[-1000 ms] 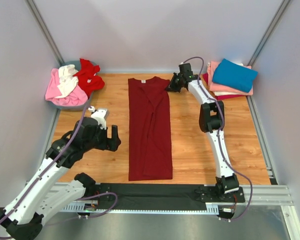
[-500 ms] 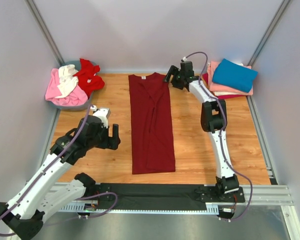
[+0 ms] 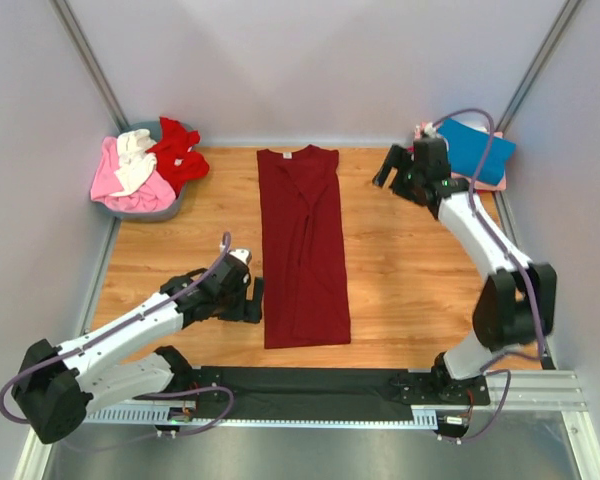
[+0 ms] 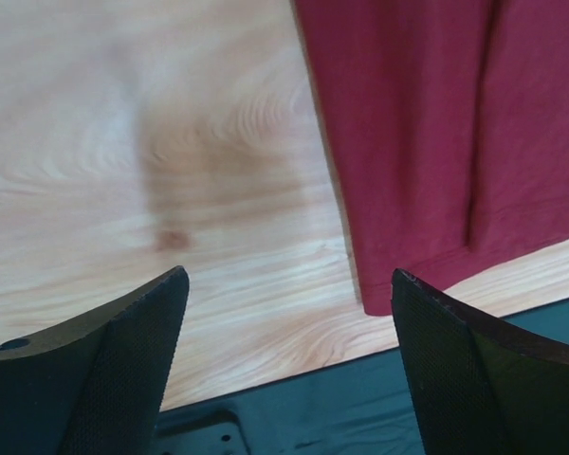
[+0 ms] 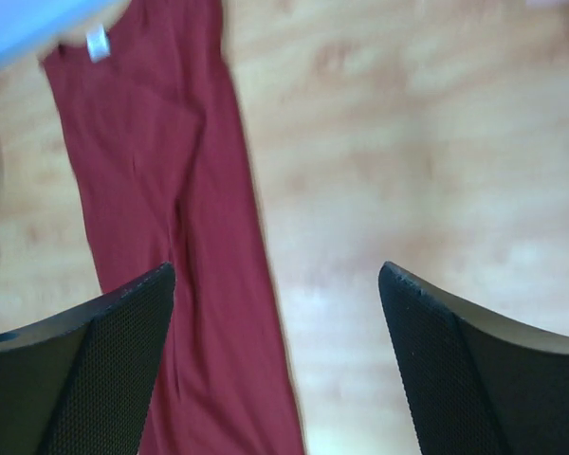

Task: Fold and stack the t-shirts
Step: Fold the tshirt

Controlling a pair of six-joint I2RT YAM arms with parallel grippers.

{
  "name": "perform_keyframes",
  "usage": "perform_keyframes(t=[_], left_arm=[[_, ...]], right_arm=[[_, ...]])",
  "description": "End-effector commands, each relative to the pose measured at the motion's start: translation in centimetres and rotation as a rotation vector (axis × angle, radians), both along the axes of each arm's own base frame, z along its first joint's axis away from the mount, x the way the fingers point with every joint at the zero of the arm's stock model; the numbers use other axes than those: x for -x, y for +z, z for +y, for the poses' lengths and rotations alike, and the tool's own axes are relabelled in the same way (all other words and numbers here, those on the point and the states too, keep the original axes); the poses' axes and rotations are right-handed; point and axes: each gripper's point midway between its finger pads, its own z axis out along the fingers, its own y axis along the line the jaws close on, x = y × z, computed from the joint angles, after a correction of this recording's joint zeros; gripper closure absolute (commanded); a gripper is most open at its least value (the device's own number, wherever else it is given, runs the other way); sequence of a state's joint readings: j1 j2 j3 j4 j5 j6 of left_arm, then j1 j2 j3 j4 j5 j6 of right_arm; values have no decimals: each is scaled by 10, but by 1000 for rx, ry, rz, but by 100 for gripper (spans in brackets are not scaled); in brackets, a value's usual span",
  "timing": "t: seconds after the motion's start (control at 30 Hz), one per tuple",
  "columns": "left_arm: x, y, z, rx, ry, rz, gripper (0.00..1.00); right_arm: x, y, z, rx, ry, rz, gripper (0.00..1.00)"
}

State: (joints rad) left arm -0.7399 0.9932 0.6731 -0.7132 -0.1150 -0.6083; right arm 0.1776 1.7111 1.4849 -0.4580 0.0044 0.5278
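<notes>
Though its white neck tag (image 5: 98,43) is unreadable (too blurred), the maroon shirt (image 3: 302,250) lies on the desk (image 3: 410,270), long axis near-to-far, collar far; left fingers (image 4: 123,360) and right fingers (image 5: 455,370) gape empty.

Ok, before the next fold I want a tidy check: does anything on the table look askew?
Mildly. The maroon t-shirt, folded into a long strip, has an uneven overlap running crookedly down its middle. On the far-right stack the teal-blue t-shirt sits skewed over the pink one. Nothing looks spilled or damaged.
</notes>
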Motion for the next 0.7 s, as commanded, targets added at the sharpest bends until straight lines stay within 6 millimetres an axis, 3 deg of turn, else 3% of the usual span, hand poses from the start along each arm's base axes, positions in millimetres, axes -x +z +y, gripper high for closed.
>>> perform_keyframes(t=[0.0,0.03,0.07,0.13,0.17,0.2,0.3,0.5,0.67], left_arm=[[14,-16,-23,128,13,41,9],[18,-19,-28,152,-2,47,9],[26,-31,-24,141,-5,73,9],[34,-39,-27,156,-10,89,10],[41,-46,-24,152,-12,100,10],[41,-47,-26,170,0,99,10],[48,-51,-27,195,19,97,12],[53,-60,-24,202,45,96,14],[61,-66,-24,177,40,123,18]], right_arm=[[92,-65,25,4,69,177,12],[114,-74,36,-28,112,202,12],[152,-98,37,-39,133,257,13],[192,-110,63,-112,215,297,18],[221,-126,62,-112,226,333,18],[241,-131,74,-107,270,348,20],[286,-153,78,-120,286,400,26],[318,-176,80,-142,300,460,43],[338,-182,91,-125,342,514,45]])
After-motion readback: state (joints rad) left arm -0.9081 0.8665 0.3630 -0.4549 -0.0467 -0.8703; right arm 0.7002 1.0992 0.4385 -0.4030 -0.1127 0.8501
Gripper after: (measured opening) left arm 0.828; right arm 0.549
